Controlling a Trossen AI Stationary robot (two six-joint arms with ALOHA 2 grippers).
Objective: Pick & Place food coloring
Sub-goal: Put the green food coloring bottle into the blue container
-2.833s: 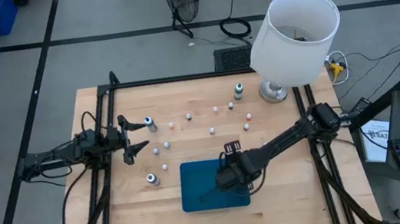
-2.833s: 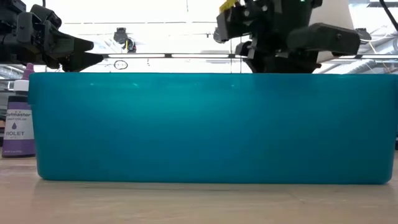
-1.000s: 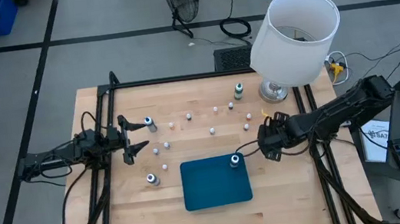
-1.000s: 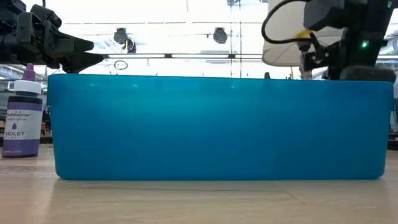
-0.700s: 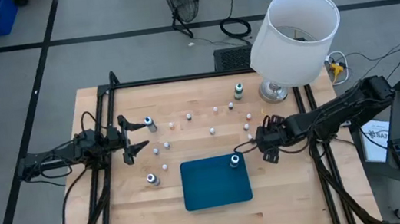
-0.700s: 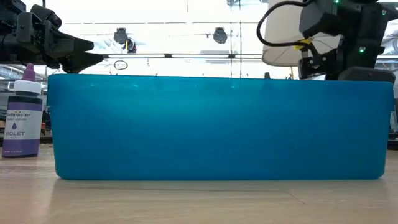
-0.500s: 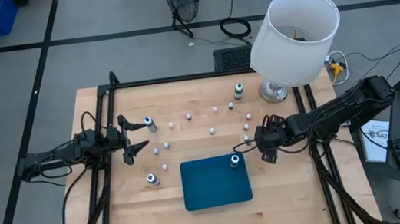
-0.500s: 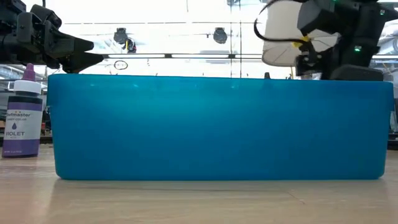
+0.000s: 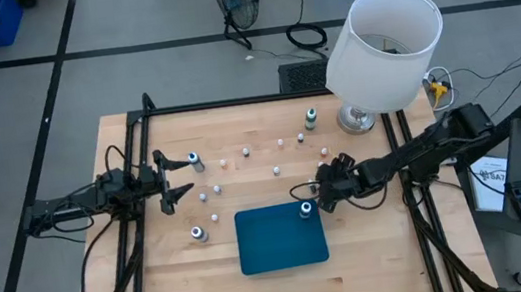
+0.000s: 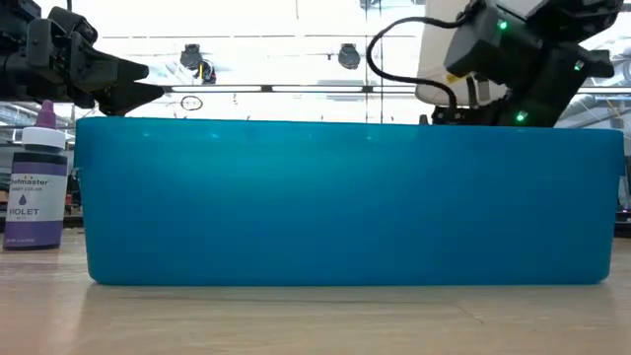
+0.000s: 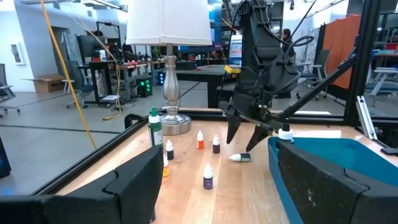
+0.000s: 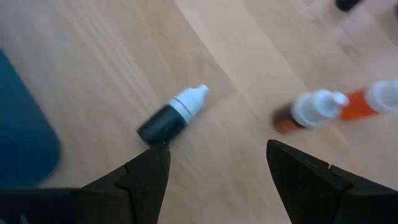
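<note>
The deep blue rectangular bin (image 9: pixel 281 238) now holds one small white-capped bottle (image 9: pixel 305 210) at its far right corner, so one placing is done. The right tool (image 9: pixel 325 184) has left the bin and hangs with fingers spread, empty, just beyond that corner over a dark fallen bottle (image 12: pixel 171 114). Other tiny bottles (image 9: pixel 277 171) stand scattered beyond, with free surface between them. Far left of the bin, the left tool (image 9: pixel 176 176) waits, spread wide.

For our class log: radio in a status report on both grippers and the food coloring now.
Right gripper open, empty, above a toppled dark bottle beside the blue bin. Left gripper open, waiting at table's left. One bottle in bin. Nothing in the way.
</note>
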